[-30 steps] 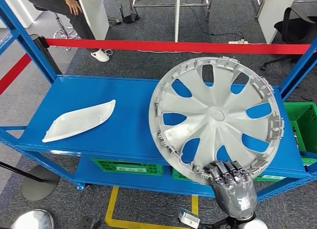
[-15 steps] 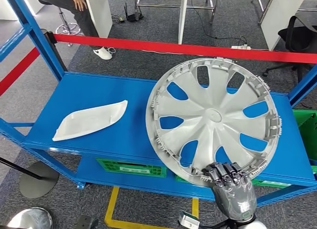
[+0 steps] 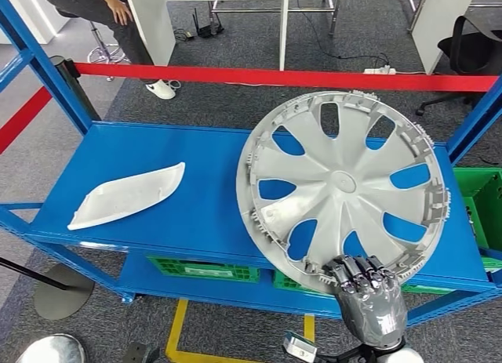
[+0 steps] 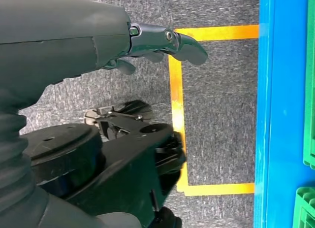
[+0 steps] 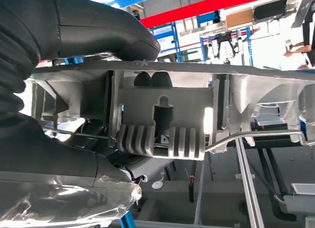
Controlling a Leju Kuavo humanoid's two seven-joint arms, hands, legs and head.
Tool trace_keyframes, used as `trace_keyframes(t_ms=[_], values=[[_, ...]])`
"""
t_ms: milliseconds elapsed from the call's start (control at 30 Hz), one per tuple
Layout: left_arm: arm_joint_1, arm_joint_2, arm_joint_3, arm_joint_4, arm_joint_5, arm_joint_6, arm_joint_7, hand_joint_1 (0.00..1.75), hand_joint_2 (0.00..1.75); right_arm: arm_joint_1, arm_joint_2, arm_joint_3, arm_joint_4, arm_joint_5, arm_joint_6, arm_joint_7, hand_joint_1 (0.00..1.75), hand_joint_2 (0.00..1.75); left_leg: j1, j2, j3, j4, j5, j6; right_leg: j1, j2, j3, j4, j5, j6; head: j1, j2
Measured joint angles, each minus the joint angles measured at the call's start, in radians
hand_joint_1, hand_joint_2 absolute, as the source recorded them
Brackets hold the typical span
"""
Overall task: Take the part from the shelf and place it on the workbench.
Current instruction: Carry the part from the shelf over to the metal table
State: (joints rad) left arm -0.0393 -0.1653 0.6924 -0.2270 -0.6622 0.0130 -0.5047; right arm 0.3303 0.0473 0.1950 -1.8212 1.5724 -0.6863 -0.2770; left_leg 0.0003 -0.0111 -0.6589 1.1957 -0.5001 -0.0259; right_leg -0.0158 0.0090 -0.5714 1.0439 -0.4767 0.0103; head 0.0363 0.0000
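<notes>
Right hand (image 3: 370, 304) fingers still grip the wheel cover (image 3: 343, 186) rim; view shifted, cover moved with the hand

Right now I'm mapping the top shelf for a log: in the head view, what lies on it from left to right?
White curved panel → grey wheel cover, its near rim held by the right hand → green crate past the shelf's right end.

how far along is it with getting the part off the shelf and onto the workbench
Done: the right hand grips the near rim of the grey wheel cover. In hand: the cover is tilted up over the blue shelf, held at its near edge, so it looks partly lifted. Left: carrying it off the shelf and setting it on the workbench. The left hand hangs over the floor holding nothing. A white curved panel lies untouched on the shelf.
</notes>
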Motion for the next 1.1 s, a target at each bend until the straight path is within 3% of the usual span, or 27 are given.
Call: trace_keyframes(t_ms=[67,100,233,300,367,400,433,467,533,567,633,700,767,867,900,933,967,1033,1100], values=[[-0.001,0.0,0.0,0.0,0.0,0.0,0.0,0.0,1.75,0.0,0.0,0.0,0.0,0.0,0.0,0.0,1.75,1.75,-0.003,0.0,0.062,-0.128,0.053,0.007,0.003,0.002,0.001,0.0,-0.003,0.006,0.0,0.0],[-0.002,0.0,0.0,0.0,0.0,0.0,0.0,0.0,1.75,0.0,0.0,0.0,0.0,0.0,0.0,0.0,1.75,1.75,-0.004,0.0,0.079,-0.166,0.059,0.011,0.005,0.002,0.0,0.001,-0.003,0.01,0.001,0.0],[-0.001,0.0,0.0,0.0,0.0,0.0,0.0,0.0,1.75,0.0,0.0,0.0,0.0,0.0,0.0,0.0,1.75,1.75,-0.002,-0.001,0.087,-0.198,0.055,0.027,0.005,0.0,-0.007,0.007,-0.011,0.033,0.003,0.0],[-0.002,-0.001,0.0,0.0,0.0,0.0,0.0,0.0,1.75,-0.001,0.0,0.0,0.0,0.0,0.0,0.0,1.75,1.75,0.002,-0.001,0.091,-0.205,0.057,0.037,0.004,-0.002,-0.042,0.079,-0.055,0.041,0.008,0.0],[-0.002,-0.001,0.0,0.0,0.0,0.0,0.0,0.0,1.75,0.0,-0.001,0.001,0.0,0.001,0.0,-0.001,1.75,1.75,0.001,0.0,0.091,-0.205,0.055,0.043,0.004,-0.002,-0.105,0.213,-0.116,0.045,0.01,0.0],[-0.001,-0.001,0.0,0.0,0.0,0.0,0.0,0.0,1.75,0.0,-0.002,0.002,0.0,0.001,0.0,-0.002,1.75,1.75,0.0,0.0,0.092,-0.205,0.055,0.044,0.004,-0.002,-0.13,0.263,-0.129,0.046,0.01,0.0],[-0.001,-0.001,0.0,0.0,0.0,0.0,0.0,0.0,1.75,0.001,-0.003,0.002,0.0,0.001,0.0,-0.002,1.75,1.75,0.0,0.0,0.093,-0.204,0.054,0.045,0.004,-0.003,-0.14,0.279,-0.122,0.048,0.011,0.0],[-0.001,-0.001,0.0,0.0,0.0,0.0,0.0,0.0,1.75,0.001,-0.003,0.002,0.0,0.001,0.0,-0.002,1.75,1.75,0.001,-0.001,0.095,-0.204,0.053,0.044,0.004,-0.003,-0.129,0.253,-0.094,0.048,0.011,0.0],[-0.001,-0.001,0.0,0.0,0.0,0.0,0.0,0.0,1.75,-0.001,-0.004,0.002,0.0,0.001,0.0,-0.002,1.75,1.75,0.0,-0.003,0.102,-0.203,0.048,0.039,0.003,-0.004,-0.059,0.12,-0.023,0.048,0.011,0.0],[-0.001,-0.002,0.0,0.0,0.0,0.0,0.0,0.0,1.75,-0.001,-0.004,0.002,0.0,0.001,0.0,-0.002,1.75,1.75,-0.001,-0.003,0.103,-0.202,0.044,0.035,0.004,-0.003,-0.025,0.06,-0.003,0.046,0.01,0.0],[-0.001,-0.001,0.0,0.0,0.0,0.0,0.0,0.0,1.75,-0.002,-0.004,0.002,0.0,0.001,0.0,-0.002,1.75,1.75,-0.005,-0.004,0.104,-0.198,0.043,0.026,0.005,-0.002,0.007,0.004,0.0,0.038,0.009,0.0],[-0.001,-0.001,0.0,0.0,0.0,0.0,0.0,0.0,1.75,-0.002,-0.004,0.001,0.0,0.001,0.0,-0.003,1.75,1.75,-0.005,-0.004,0.104,-0.196,0.042,0.018,0.004,0.0,0.004,-0.002,-0.002,0.026,0.008,0.0],[-0.002,0.0,0.0,0.0,0.0,0.0,0.0,0.0,1.75,-0.002,-0.004,0.0,0.0,0.001,0.0,-0.002,1.75,1.75,-0.004,-0.002,0.091,-0.169,0.019,0.008,0.001,0.0,0.005,-0.006,-0.001,0.013,0.005,0.0],[-0.001,-0.001,0.0,0.0,0.0,0.0,0.0,0.0,1.75,-0.002,-0.004,0.0,0.0,0.0,0.0,0.0,1.75,1.75,-0.001,0.0,0.005,0.009,-0.066,-0.005,0.0,-0.002,0.006,-0.008,0.0,0.003,-0.001,0.0],[-0.001,-0.001,0.0,0.0,0.0,0.0,0.0,0.0,1.75,-0.001,-0.004,0.0,0.0,0.0,0.0,0.0,1.75,1.75,0.0,0.0,-0.025,0.066,-0.08,-0.007,0.0,-0.003,0.007,-0.008,-0.001,0.002,-0.001,0.0],[0.0,-0.001,0.0,0.0,0.0,0.0,0.0,0.0,1.75,-0.001,-0.004,0.0,0.0,0.0,0.0,0.0,1.75,1.75,0.0,0.0,-0.041,0.091,-0.074,-0.006,0.0,-0.002,0.008,-0.008,-0.002,0.001,0.0,0.0],[0.0,-0.001,0.0,0.0,0.0,0.0,0.0,0.0,1.75,-0.001,-0.004,0.0,0.0,0.0,0.0,0.0,1.75,1.75,0.0,0.0,-0.039,0.078,-0.048,-0.005,0.001,-0.001,0.01,-0.008,-0.003,0.001,0.0,0.0],[0.0,-0.001,0.0,0.0,0.0,0.0,0.0,0.0,1.75,-0.001,-0.004,0.0,0.0,0.0,0.0,0.0,1.75,1.75,-0.001,0.0,0.01,-0.04,0.031,0.004,0.001,0.001,0.015,-0.008,-0.006,0.002,0.0,0.0],[-0.001,0.0,0.0,0.0,0.0,0.0,0.0,0.0,1.75,-0.001,-0.004,0.0,0.0,0.0,0.0,0.0,1.75,1.75,-0.004,0.0,0.063,-0.152,0.072,0.012,0.004,0.002,0.016,-0.008,-0.009,0.008,0.0,0.0]])
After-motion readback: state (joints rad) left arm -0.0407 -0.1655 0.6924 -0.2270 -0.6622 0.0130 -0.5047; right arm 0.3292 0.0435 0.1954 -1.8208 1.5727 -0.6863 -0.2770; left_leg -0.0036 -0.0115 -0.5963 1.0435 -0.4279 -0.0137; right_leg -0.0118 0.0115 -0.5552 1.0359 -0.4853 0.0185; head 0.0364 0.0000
